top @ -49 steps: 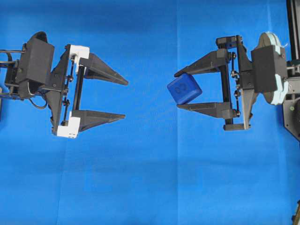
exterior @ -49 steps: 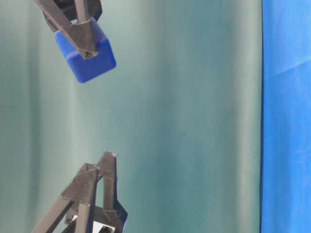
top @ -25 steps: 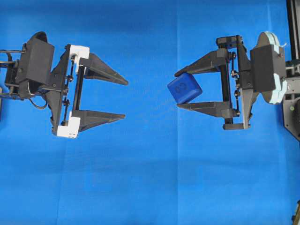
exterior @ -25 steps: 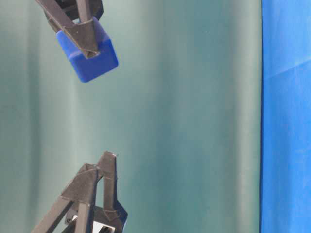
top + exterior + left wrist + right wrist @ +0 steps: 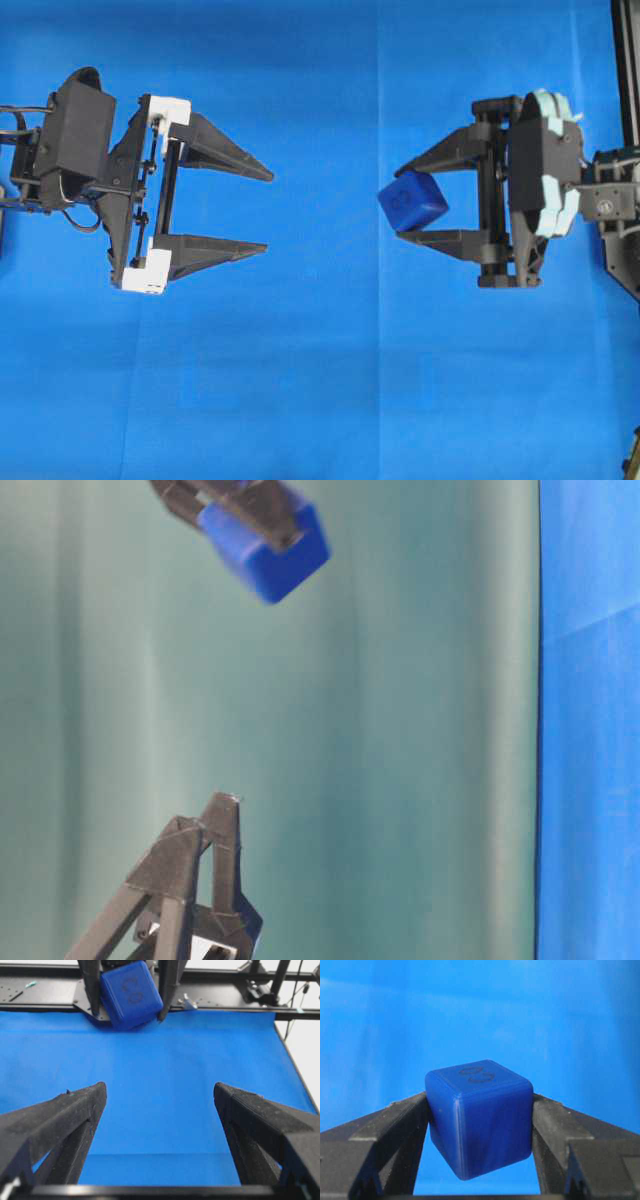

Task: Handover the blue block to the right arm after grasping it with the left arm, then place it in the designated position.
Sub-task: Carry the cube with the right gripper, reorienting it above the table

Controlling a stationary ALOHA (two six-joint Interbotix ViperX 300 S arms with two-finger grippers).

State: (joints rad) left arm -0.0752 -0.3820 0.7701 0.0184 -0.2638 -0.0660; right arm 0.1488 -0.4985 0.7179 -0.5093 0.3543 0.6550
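Blue block (image 5: 412, 200) clamped between the fingertips of the right gripper (image 5: 405, 201), tilted corner-down, clear of the cloth, faint round embossed mark on its upper face. Right gripper about half closed, both fingers pressed to opposite faces of the block in the right wrist view (image 5: 479, 1117). Left gripper (image 5: 268, 212) spread wide, holding nothing, well apart from the block, only bare cloth between the two sets of fingertips.

Bright blue cloth (image 5: 320, 380) covering the desk, a faint vertical crease down the middle and to the right. Black frame rails (image 5: 225, 1002) along the far edge of the desk in the left wrist view, with cables and a few small fittings on them. Teal backdrop (image 5: 400, 730) filling most of the table-level view, a blue strip along its right side.

Block blurred (image 5: 265, 545) in the table-level view, right gripper cut off at the top edge there. Left gripper's fingers (image 5: 200, 870) cut off at the bottom edge. Left arm (image 5: 60, 150) cropped at the overhead view's left edge, right arm (image 5: 600, 195) at its right edge.
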